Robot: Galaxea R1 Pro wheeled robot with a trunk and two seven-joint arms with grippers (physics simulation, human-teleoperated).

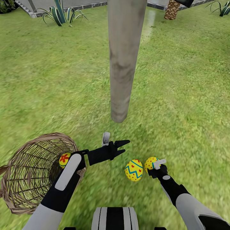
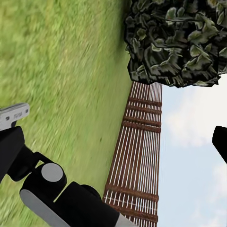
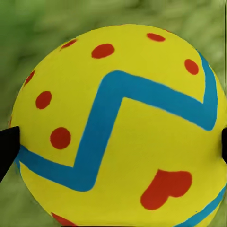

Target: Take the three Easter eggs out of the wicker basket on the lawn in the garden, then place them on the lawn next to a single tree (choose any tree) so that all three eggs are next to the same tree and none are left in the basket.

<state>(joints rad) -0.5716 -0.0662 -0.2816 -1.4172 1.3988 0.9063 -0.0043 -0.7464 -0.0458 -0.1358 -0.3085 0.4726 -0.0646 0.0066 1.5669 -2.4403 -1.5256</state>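
On the lawn at left, the wicker basket keeps one flower-marked egg; left gripper spread, empty; zigzag egg lies free; right gripper pinches a dotted egg; likely light, rigid, slick, best held across the middle.

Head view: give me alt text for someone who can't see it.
On the lawn near a pale tree trunk, the right gripper holds one Easter egg beside another egg lying on the grass. A third egg sits inside the upright wicker basket, behind the open left gripper.
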